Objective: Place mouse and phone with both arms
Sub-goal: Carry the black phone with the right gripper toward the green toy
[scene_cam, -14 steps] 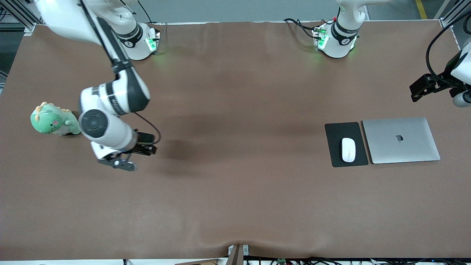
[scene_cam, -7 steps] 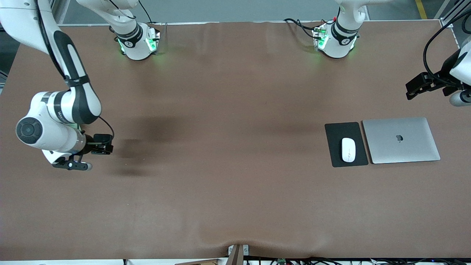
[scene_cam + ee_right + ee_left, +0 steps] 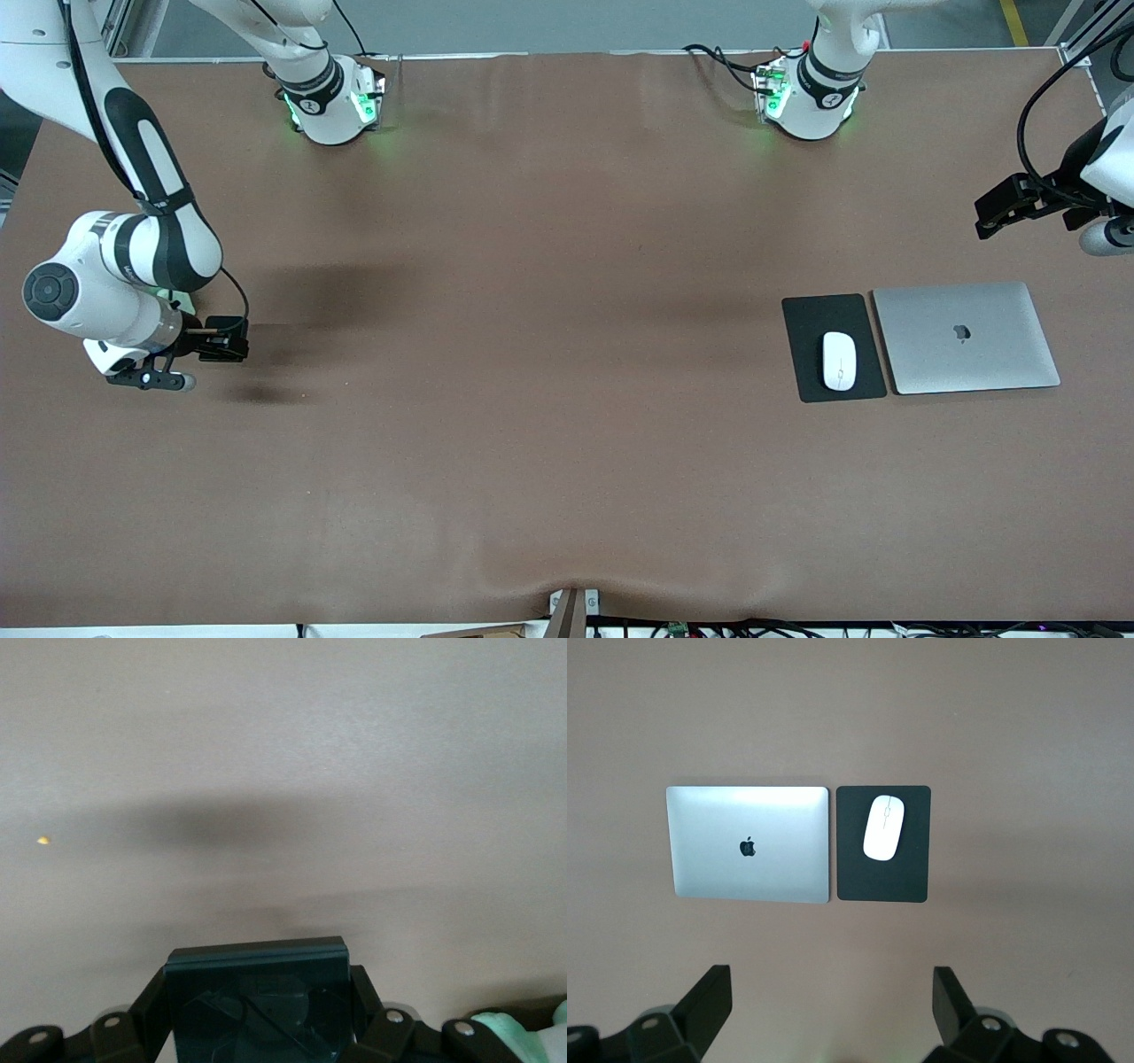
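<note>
From the front view I count one smooth white oval mouse [image 3: 839, 361] lying on one flat matte black pad [image 3: 833, 347], just beside one closed brushed-silver laptop [image 3: 966, 338], while the right gripper [image 3: 213, 338] hangs over the brown table [image 3: 549, 443] at the right arm's end. In the left wrist view, the left gripper [image 3: 833, 1005] spreads its two blunt black fingers wide on nothing. In the right wrist view, the fingers [image 3: 390, 1032] are clamped on the glossy black phone [image 3: 259, 1001], a green plush edge [image 3: 523, 1032] beside them.

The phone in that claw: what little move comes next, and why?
Probably lower it. The right gripper holds the phone above bare table at the right arm's end. The mouse already lies on its pad, and the left gripper waits open.
</note>
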You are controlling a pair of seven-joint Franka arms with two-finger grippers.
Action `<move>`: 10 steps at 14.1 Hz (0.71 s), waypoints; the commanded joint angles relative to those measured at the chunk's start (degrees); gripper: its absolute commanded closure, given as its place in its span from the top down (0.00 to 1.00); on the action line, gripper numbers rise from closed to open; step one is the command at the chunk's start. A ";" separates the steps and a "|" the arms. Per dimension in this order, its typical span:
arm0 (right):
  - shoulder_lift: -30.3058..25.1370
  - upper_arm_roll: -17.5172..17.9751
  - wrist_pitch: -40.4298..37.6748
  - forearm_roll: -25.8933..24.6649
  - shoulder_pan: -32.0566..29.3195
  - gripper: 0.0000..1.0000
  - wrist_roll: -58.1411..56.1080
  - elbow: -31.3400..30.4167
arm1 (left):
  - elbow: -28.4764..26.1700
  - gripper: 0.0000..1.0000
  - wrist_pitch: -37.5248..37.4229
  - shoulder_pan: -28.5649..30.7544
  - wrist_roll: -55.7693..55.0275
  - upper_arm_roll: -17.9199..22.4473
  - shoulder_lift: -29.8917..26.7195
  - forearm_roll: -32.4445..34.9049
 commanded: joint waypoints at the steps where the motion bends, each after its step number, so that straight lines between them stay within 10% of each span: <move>1: -1.03 1.07 4.01 -0.57 -3.11 0.00 -1.21 -3.79 | -0.86 1.00 -0.63 0.03 0.29 0.05 -1.80 -1.05; 10: 4.33 1.16 10.00 -0.66 -6.36 0.08 -6.91 -3.89 | -1.04 1.00 -0.72 0.03 0.20 -0.13 -1.98 -1.13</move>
